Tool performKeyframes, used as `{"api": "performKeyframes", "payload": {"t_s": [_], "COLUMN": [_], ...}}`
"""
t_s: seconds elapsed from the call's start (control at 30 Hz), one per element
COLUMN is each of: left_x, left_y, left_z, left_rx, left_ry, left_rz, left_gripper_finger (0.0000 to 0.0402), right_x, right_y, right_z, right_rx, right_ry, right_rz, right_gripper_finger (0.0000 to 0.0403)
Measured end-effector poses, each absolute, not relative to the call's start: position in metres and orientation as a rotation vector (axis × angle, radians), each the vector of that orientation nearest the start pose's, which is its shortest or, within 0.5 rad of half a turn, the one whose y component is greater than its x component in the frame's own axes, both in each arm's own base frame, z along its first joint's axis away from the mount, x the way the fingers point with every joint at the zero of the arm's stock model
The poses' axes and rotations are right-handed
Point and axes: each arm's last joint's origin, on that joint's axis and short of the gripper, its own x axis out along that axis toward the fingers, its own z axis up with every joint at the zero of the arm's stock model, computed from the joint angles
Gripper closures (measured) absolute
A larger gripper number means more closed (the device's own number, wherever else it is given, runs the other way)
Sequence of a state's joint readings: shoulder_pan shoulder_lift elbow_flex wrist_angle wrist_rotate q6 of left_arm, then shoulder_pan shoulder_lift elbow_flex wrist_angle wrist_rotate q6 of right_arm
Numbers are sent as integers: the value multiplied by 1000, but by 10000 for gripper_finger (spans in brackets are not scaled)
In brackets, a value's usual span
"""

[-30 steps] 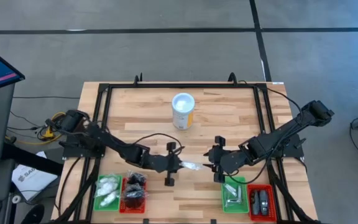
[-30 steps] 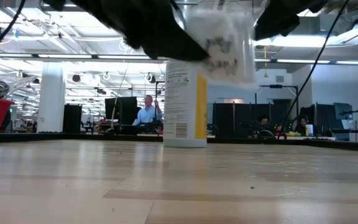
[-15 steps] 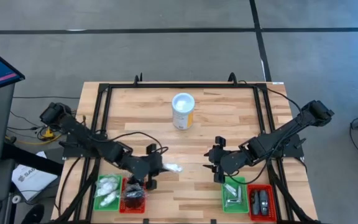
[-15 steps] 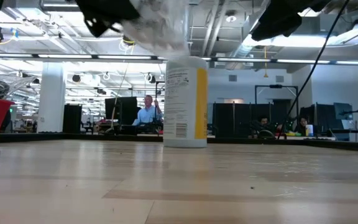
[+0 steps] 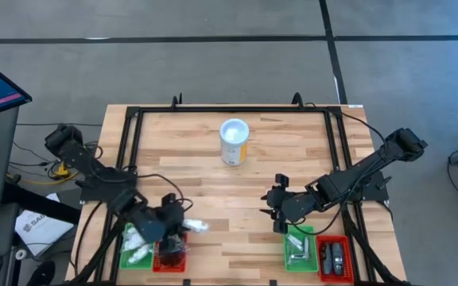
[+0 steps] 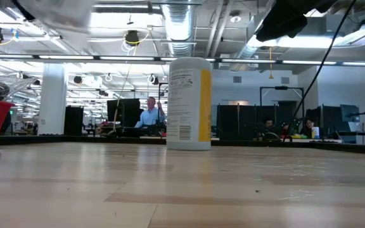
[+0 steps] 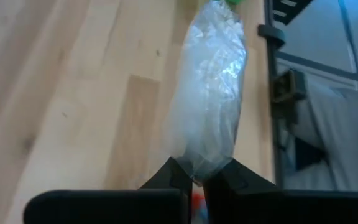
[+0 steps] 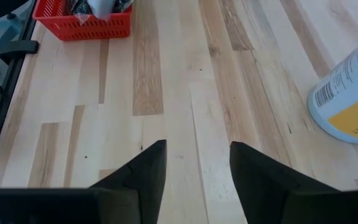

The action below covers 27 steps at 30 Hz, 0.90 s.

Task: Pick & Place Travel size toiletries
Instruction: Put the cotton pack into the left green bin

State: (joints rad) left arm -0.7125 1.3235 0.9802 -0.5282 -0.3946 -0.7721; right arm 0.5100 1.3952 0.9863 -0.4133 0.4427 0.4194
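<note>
Two dark fingers (image 7: 166, 177) of the left gripper (image 5: 183, 226) are clenched on the end of a clear-wrapped white packet (image 7: 210, 106), which sticks out from the tips over the wooden desk (image 5: 277, 159). Seen from above, that packet (image 5: 198, 226) hangs at the near left part of the desk, just beside the left red tray (image 5: 171, 256) and close to the left green tray (image 5: 137, 245). White packets (image 5: 138, 236) lie in the green tray and dark round ones (image 5: 172, 245) in the red one. The right gripper (image 5: 277, 211) hovers over bare wood nearer the middle, its fingers (image 8: 143, 171) spread apart with nothing between them. Just in front of it, at the near right edge, sit another green tray (image 5: 300, 246) with a pale packet inside and another red tray (image 5: 334, 257) holding dark grey pieces (image 5: 332, 256). A white tub with a yellow label (image 5: 234, 141) stands upright toward the far middle of the desk, well apart from both grippers; it also shows at the edge of the right wrist view (image 8: 353, 102) and in the level view (image 6: 190, 104). Beyond the desk, a seated person (image 6: 149, 116) is visible in the room.
</note>
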Motion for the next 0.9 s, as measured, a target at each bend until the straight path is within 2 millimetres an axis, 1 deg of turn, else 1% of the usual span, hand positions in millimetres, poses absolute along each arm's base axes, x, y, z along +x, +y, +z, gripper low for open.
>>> {"api": "performKeyframes", "payload": {"t_s": [0.2, 0.43, 0.67, 0.9], "left_x": [180, 149, 133, 117], "left_y": [-175, -179, -182, -171], "left_z": [272, 272, 273, 275], "left_rx": [-351, -436, -499, -544], "left_ry": [824, 945, 1032, 1087], "left_rz": [-39, 7, -6, 86], "left_gripper_finger": [395, 395, 395, 395], "right_x": [256, 256, 256, 256], "right_y": [129, 129, 129, 129], "right_z": [252, 252, 252, 252], "right_rx": [24, 24, 24, 25], "right_ry": [723, 722, 722, 722], "right_rz": [-89, -89, -89, -89], "right_gripper_finger": [239, 241, 243, 245]}}
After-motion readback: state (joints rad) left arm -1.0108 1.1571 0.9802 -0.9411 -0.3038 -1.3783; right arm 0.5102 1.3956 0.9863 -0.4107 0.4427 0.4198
